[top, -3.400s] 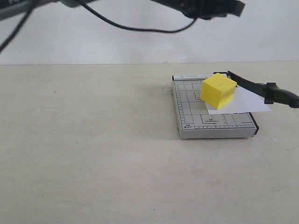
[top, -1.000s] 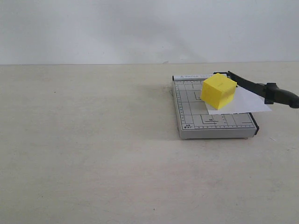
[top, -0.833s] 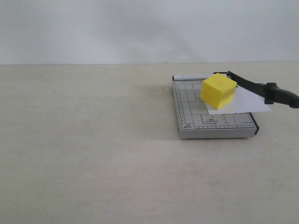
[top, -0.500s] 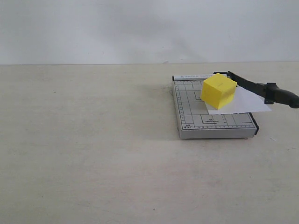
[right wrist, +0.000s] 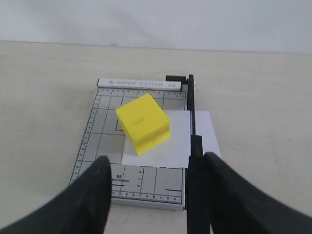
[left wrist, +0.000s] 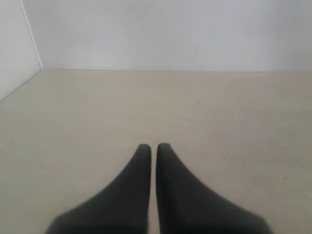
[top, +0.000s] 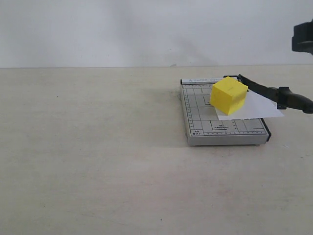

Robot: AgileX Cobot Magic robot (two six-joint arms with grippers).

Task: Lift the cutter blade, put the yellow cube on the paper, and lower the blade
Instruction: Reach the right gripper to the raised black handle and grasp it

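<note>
Here, smooth yellow cube [top: 228, 95] on white paper [top: 259, 110], left gripper [left wrist: 153, 146] closed empty, right gripper [right wrist: 158, 160] gaping empty.

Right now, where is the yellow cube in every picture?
Exterior view: the yellow cube is right of the middle, on the paper over the grey board.
Left wrist view: not in it.
Right wrist view: the yellow cube is near the middle, on the paper.
Shared landmark: the cutter blade beside the cube, in the exterior and right wrist views.
</note>
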